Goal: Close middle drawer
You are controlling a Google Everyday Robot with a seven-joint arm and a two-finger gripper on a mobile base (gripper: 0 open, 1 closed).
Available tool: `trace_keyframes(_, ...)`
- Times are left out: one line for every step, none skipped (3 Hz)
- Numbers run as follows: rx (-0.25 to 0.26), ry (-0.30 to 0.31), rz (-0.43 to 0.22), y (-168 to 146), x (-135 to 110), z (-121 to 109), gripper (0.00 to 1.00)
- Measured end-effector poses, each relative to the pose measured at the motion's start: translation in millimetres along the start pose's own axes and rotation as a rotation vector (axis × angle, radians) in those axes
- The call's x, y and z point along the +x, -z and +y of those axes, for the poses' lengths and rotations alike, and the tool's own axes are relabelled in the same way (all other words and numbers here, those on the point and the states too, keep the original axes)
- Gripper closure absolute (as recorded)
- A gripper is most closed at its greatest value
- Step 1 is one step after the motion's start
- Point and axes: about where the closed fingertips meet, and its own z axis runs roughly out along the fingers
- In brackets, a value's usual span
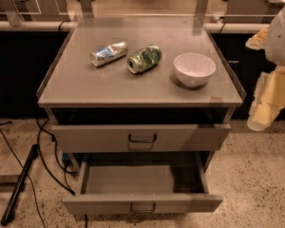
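The middle drawer (142, 204) is pulled far out of the grey cabinet, low in the view. Its inside (140, 178) is bare, and its low front panel carries a small dark loop handle (142, 207). Above it, the taller-fronted top drawer (140, 137), with a larger handle, stands out a little from the cabinet. The lowest drawer is hidden under the open one. My arm, white and pale yellow, hangs at the right edge of the view, with the gripper (259, 120) beside the cabinet's right side higher than the cabinet top, apart from both drawers.
On the cabinet top (76, 87) lie a silver-blue crushed can (108, 53), a green can (144, 58) and a white bowl (194, 69). Black cables (42, 151) and a dark bar (19, 186) lie on the speckled floor at the left. A counter runs behind.
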Motion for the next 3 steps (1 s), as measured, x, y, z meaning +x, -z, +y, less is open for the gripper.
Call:
trace_keyframes(0.0, 0.0, 0.0, 0, 0, 0, 0.0)
trace_keyframes(0.0, 0.0, 0.0, 0, 0, 0, 0.16)
trace_keyframes(0.001, -0.018, -0.024, -15, 2, 8, 0.41)
